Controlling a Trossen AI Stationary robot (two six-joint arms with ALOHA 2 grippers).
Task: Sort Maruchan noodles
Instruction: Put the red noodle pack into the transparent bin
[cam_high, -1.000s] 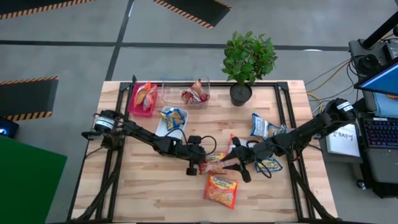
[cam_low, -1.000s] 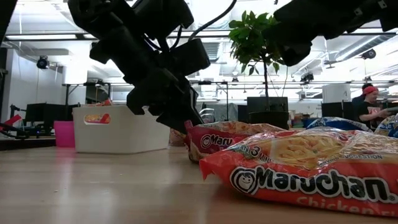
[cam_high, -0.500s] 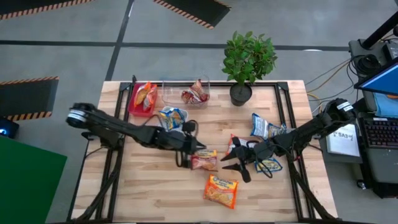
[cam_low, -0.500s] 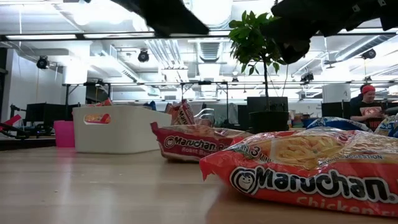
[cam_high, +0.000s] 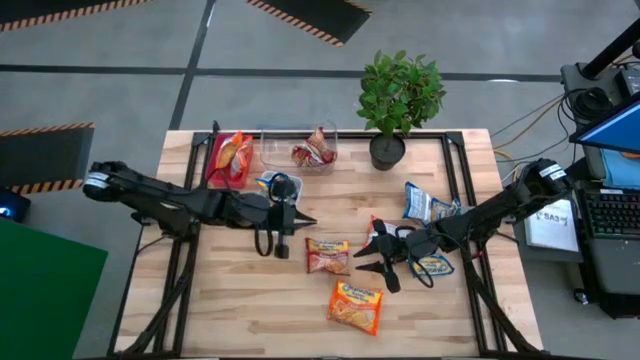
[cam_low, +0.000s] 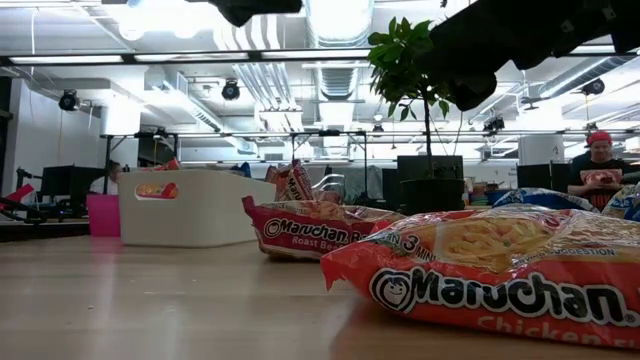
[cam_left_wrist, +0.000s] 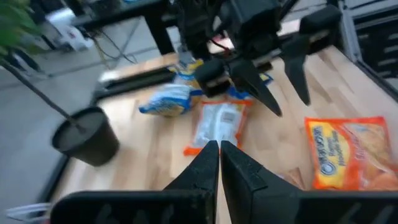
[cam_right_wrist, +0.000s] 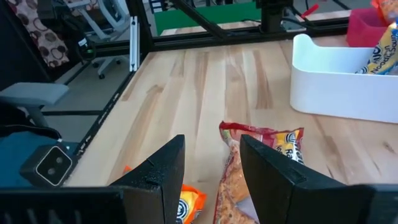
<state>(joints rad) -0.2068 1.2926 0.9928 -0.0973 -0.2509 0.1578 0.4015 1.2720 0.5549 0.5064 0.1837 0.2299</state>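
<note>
Fingers of the left gripper (cam_high: 298, 218) are pressed together and empty, beside the white tray (cam_high: 262, 202). The right gripper (cam_high: 365, 262) hovers half open, holding nothing, just beside the red-brown packet (cam_high: 328, 256). For a good grasp, it should close across the packet's middle.

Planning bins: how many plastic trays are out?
3: red rectangular plastic tray at the far left, clear rectangular plastic tray beside it, white rectangular plastic tray nearer, partly hidden.

Bright overhead ceiling light, glare low view; left wrist view motion-blurred
</note>
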